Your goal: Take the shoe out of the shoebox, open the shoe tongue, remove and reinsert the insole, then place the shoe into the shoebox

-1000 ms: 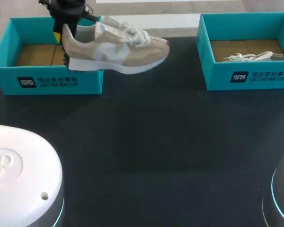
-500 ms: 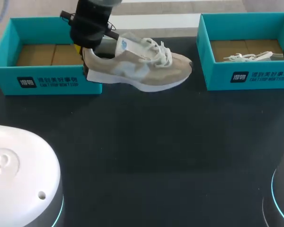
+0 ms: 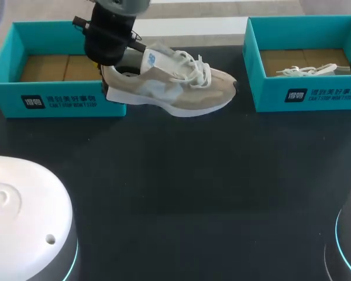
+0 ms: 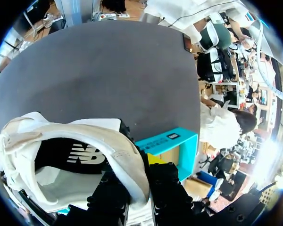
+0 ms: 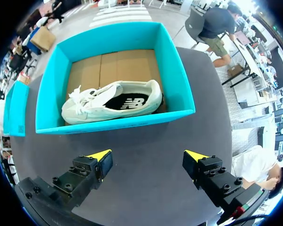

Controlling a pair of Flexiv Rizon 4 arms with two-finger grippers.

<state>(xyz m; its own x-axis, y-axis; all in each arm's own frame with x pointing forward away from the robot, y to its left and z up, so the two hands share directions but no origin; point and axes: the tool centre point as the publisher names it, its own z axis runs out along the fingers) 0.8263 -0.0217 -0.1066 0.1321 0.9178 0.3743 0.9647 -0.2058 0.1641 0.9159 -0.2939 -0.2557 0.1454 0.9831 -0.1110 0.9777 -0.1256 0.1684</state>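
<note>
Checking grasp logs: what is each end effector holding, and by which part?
Left end effector grips the beige shoe by its heel collar; right end effector is open, holding nothing.

On the table (image 3: 181, 193), the left shoebox (image 3: 58, 96) sits at the far left and the right shoebox (image 3: 307, 93) at the far right, well apart. Between them, just right of the left shoebox, is the shoe (image 3: 175, 88), held in the air, heel toward that box and toe pointing right. The left gripper (image 4: 140, 181) is above the heel, with one of its fingers inside the collar and one outside. A second shoe (image 5: 113, 101) lies in the right shoebox along its near wall. The right gripper (image 5: 148, 162) hangs over the table, fingers spread, with that box ahead of it.
</note>
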